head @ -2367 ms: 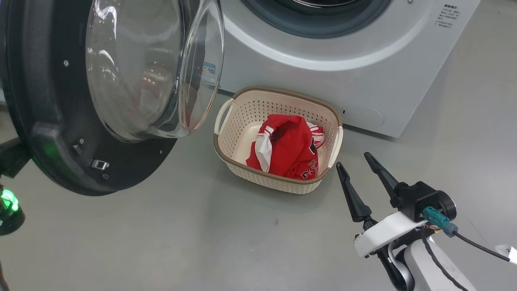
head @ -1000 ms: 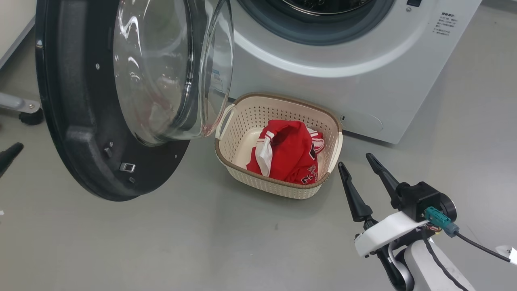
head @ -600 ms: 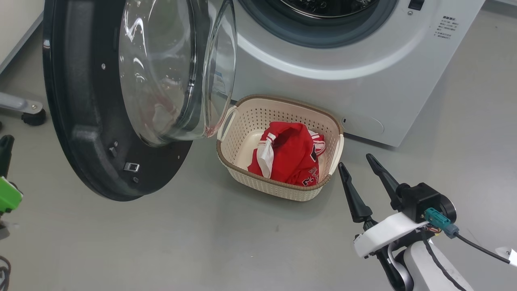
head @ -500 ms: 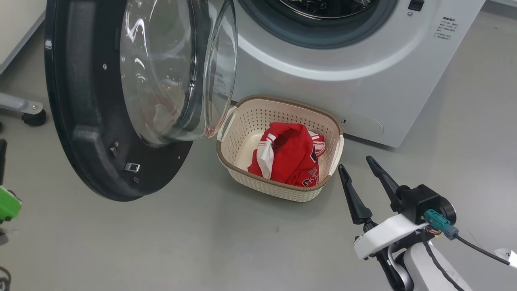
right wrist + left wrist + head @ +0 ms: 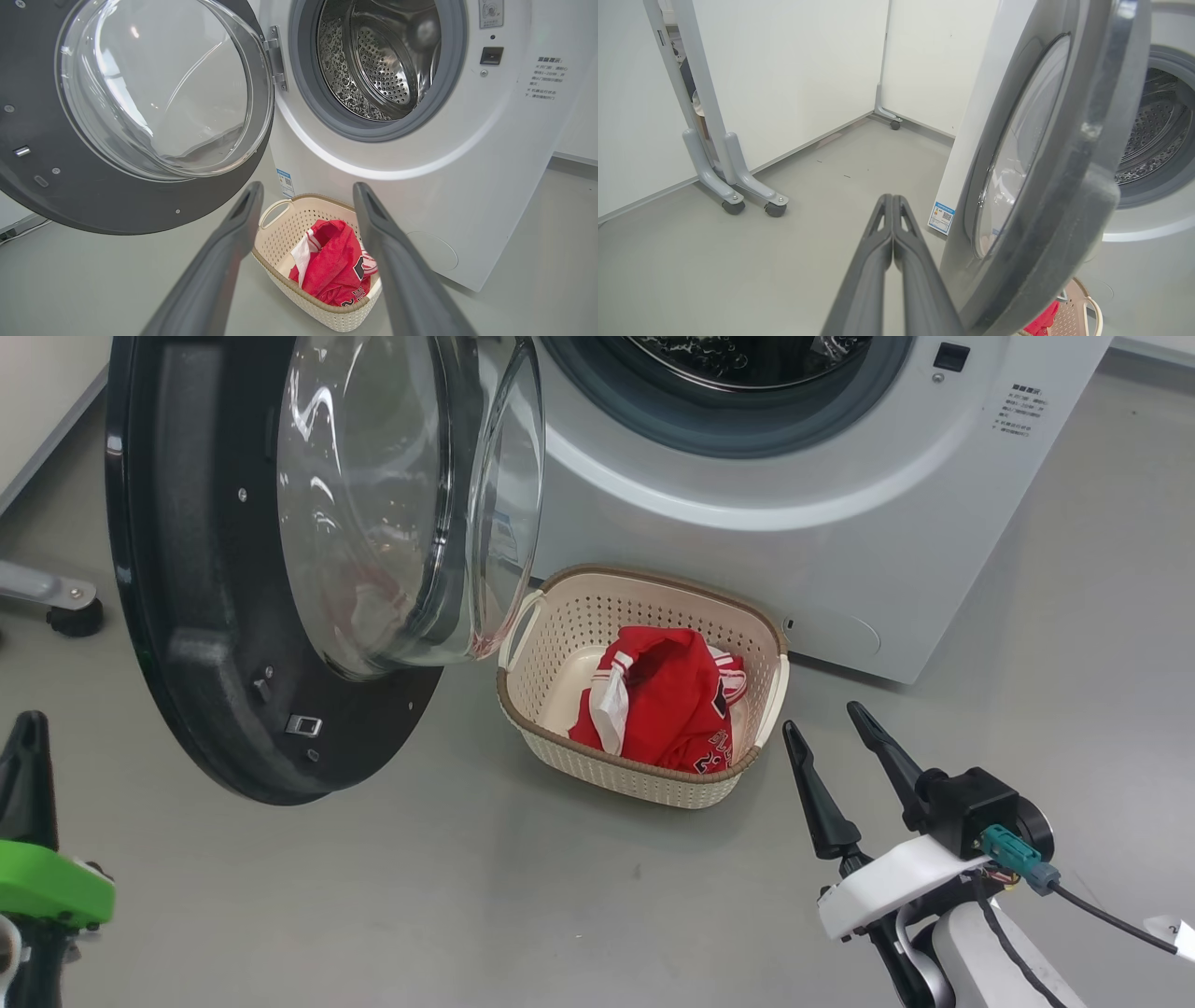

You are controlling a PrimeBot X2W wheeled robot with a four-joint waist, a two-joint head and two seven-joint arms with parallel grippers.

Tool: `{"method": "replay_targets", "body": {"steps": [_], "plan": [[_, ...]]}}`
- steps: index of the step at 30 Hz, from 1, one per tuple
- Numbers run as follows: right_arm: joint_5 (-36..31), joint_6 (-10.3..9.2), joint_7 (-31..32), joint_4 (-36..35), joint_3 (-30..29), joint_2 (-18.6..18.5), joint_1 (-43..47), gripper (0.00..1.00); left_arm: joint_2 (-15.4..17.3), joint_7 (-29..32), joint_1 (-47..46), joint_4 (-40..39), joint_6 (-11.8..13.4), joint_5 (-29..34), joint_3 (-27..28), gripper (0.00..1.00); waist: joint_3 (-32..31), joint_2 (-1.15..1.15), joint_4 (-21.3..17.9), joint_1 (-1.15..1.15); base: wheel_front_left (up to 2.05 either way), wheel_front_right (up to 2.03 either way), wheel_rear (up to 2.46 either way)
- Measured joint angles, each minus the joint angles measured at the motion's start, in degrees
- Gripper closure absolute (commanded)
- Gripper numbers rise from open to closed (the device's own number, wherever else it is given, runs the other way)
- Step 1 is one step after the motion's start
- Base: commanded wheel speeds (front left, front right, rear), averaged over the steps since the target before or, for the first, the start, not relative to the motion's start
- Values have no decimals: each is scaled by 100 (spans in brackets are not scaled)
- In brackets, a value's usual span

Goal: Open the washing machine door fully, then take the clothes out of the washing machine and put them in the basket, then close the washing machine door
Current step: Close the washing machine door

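Grey floor [image 5: 467,896] now backs the risen left pincer [image 5: 31,723] (pressed together); right pincer [image 5: 822,717] stays wide.

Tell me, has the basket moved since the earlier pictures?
No. The basket still sits before the washing machine, its right corner beside the round cover; the camera shifted instead.

You see the washing machine door [image 5: 205,663]: matt grainy black plastic, clear glossy glass bowl | washing machine [image 5: 747,560]: smooth white shell | drum [image 5: 373,60]: shiny perforated steel | basket [image 5: 644,775]: matt cream plastic, woven-look brown rim | clothes [image 5: 672,709]: soft red cloth | floor [image 5: 467,896]: smooth grey, faint sheen
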Motion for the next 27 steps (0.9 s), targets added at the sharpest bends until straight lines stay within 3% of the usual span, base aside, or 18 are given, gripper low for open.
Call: {"method": "replay_targets", "body": {"steps": [2, 5, 6, 27], "plan": [[2, 0, 0, -3, -1, 10, 8, 0, -1, -146, 84, 12, 0, 47, -114, 100, -8, 0, 1, 0, 0, 0, 0], [2, 0, 0, -24, -1, 18, 11, 0, 1, -360, 199, 96, 0, 85, -190, 12, -18, 0, 3, 0, 0, 0, 0], [2, 0, 0, -29, -1, 19, 11, 0, 1, -368, 224, 131, 0, 55, -212, 0, -21, 0, 3, 0, 0, 0, 0], [2, 0, 0, -32, 8, 59, 58, 0, 221, -1236, 355, 452, 0, 54, -575, 0, -22, 0, -21, 0, 0, 0, 0]]}}
